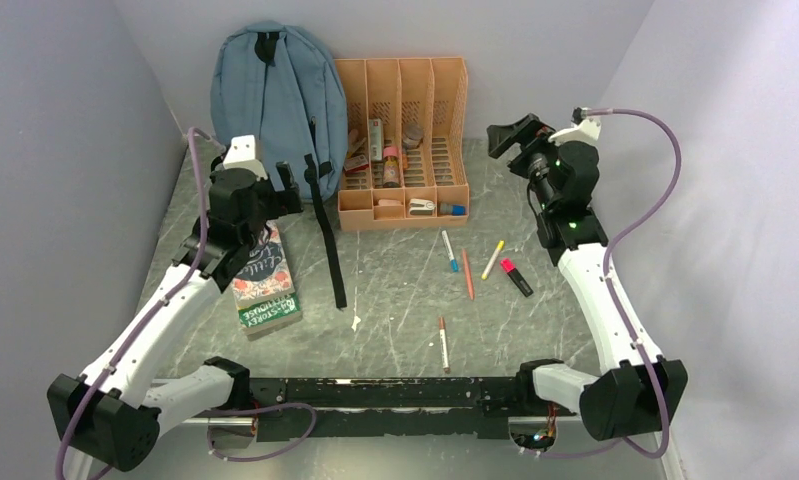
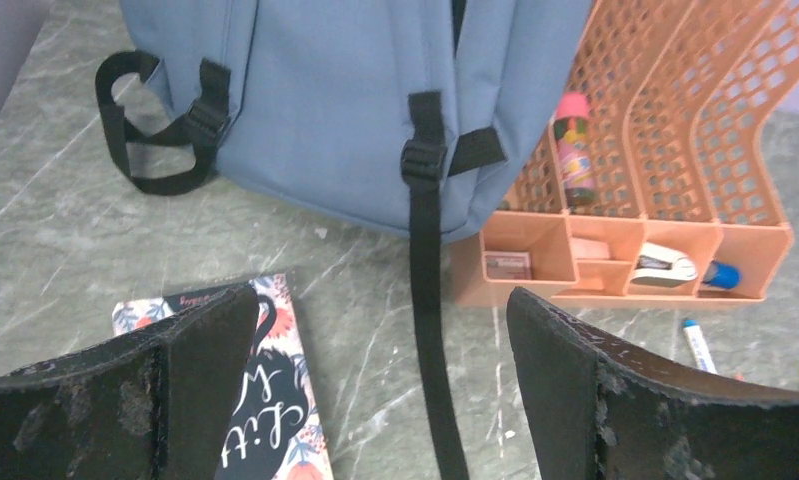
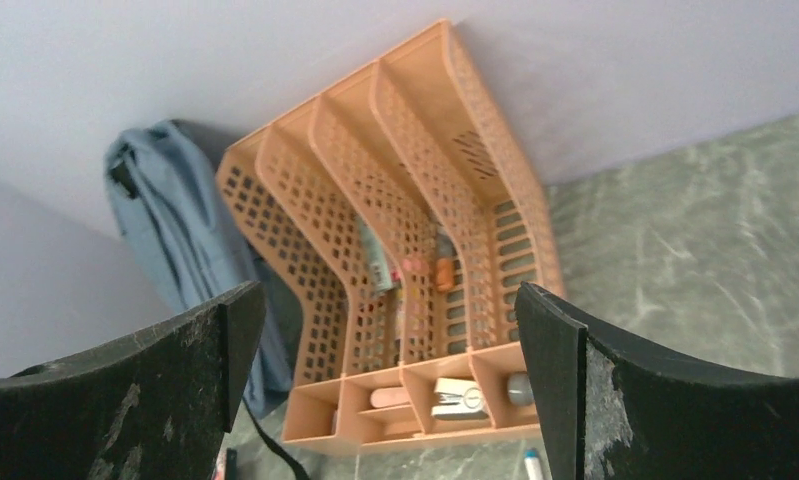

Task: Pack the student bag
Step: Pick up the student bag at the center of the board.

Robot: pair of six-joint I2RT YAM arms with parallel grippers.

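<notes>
The student bag [image 1: 270, 95] stands upright against the back wall, just ahead of the left gripper [image 1: 297, 178], its dusty-blue back panel and black buckles filling the upper part of the left wrist view. One long black strap [image 1: 327, 240] trails from the bag's base across the table [image 1: 395, 310] and runs below the left gripper, between its two fingers as the wrist camera sees them. That gripper hangs above the table with its jaws spread as wide as they go and nothing between them. Under it and to its left lies a floral-covered book [image 1: 265, 280], flat on the table. Ahead and to its right, touching the bag's side, sits the orange file organizer [image 1: 403, 140], with a stapler [image 2: 665, 265] in one of its low front compartments. The right gripper [image 1: 510, 138] hovers to the organizer's right, pointed at it, jaws likewise fully apart and empty; from there the bag shows beyond the organizer, to the left. Behind and below the right gripper, several pens [image 1: 467, 273] and a pink-and-black highlighter [image 1: 516, 276] lie scattered on the table, apart from one another.
</notes>
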